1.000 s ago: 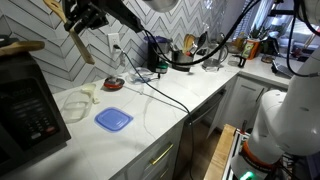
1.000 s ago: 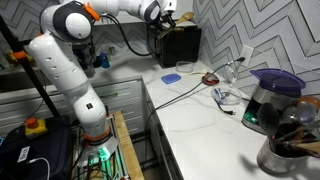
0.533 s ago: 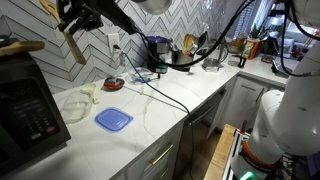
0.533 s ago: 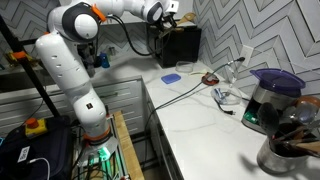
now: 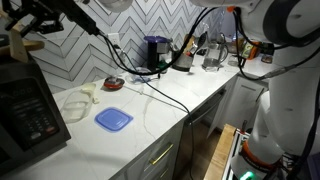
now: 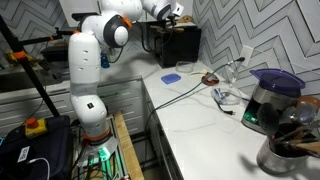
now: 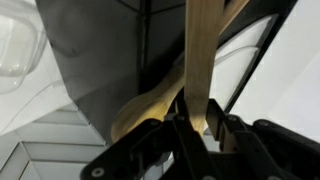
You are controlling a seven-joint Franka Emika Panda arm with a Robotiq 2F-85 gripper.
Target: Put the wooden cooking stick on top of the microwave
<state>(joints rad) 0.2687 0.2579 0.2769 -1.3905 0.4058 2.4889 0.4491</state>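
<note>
Clamped on the wooden cooking stick (image 7: 202, 45), its length lying crosswise to my claw (image 7: 200, 128), I hover over the microwave (image 7: 100, 70) top's edge.

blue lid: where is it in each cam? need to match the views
In an exterior view: the blue lid lies mid-counter, right of the microwave.
In an exterior view: upper centre, just in front of the microwave.
Wrist view: not in it.
Shared landmark: the microwave, both exterior views.

- Arm (image 6: 85, 60): glossy white, rounded segments, with an orange ring at one joint.
- Gripper (image 7: 200, 112): matte black.
- Cables (image 5: 198, 22): black, looping off the upper links.
</note>
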